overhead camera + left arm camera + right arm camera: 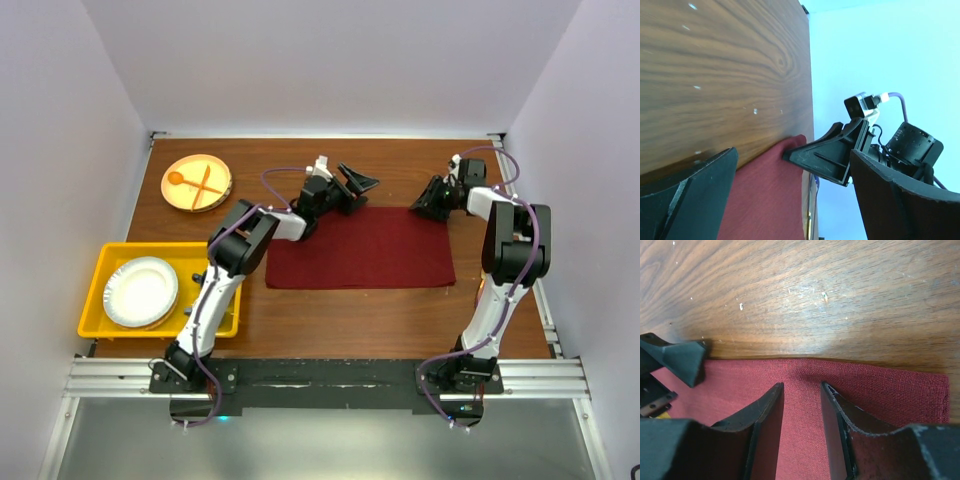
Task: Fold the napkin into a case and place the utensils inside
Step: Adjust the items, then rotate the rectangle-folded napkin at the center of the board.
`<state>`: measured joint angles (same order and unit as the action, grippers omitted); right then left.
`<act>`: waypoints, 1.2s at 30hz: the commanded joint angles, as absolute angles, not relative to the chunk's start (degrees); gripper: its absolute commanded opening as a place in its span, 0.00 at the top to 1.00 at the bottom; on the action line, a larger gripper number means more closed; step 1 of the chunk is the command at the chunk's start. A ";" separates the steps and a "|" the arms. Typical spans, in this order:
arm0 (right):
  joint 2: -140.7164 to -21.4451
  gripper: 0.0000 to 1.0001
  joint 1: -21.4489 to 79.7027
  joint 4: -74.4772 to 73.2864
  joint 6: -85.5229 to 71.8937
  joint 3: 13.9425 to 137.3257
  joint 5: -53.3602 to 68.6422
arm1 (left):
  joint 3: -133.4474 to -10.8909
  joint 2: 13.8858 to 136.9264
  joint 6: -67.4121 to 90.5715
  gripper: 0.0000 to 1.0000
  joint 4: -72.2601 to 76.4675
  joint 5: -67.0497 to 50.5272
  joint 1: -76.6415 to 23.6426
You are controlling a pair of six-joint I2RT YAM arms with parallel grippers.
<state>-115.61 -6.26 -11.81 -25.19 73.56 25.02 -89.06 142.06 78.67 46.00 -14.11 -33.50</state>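
Toward the left end of the wooden table's [350, 320] near edge sits a yellow plastic tray [95, 290] holding a stack of white paper plates [140, 290]. Past it, in the middle of the table, the large dark red cloth napkin [360, 250] lies flat, folded in half. It is a rectangle with its long axis running left to right, parallel to the near edge, and no case has been made of it yet. Both end effectors are at its far long edge, so the cloth stretches from them back toward the arm bases. The right gripper [802, 390] is the one on the cloth, down at the far right corner. Its fingers [765, 425] stand a narrow gap apart, straddling a strip of weave just inside the hem, not visibly clamped on it. The left gripper [352, 182] hangs with its jaws spread wide over bare wood just beyond the far edge, about midway along it, holding nothing. By my judgement, a fold toward the near edge needs the right pinch completed and the left gripper brought onto the hem. At the far left corner rests a round tan plate [215, 197] with an orange spoon and fork [195, 182]. The slim purple utensils show in no view.
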 commanded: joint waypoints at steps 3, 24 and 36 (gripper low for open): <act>-119.18 0.60 -6.59 -15.82 -20.83 73.39 16.96 | -81.75 136.94 75.68 0.00 47.46 -16.87 -29.10; -111.26 0.32 -0.44 -39.17 19.58 88.50 28.05 | -83.43 108.91 -11.40 0.00 -26.62 -22.60 -27.42; -116.98 0.42 3.51 -45.35 29.00 88.43 22.33 | -77.43 108.10 -15.03 0.00 -32.26 -18.03 -29.53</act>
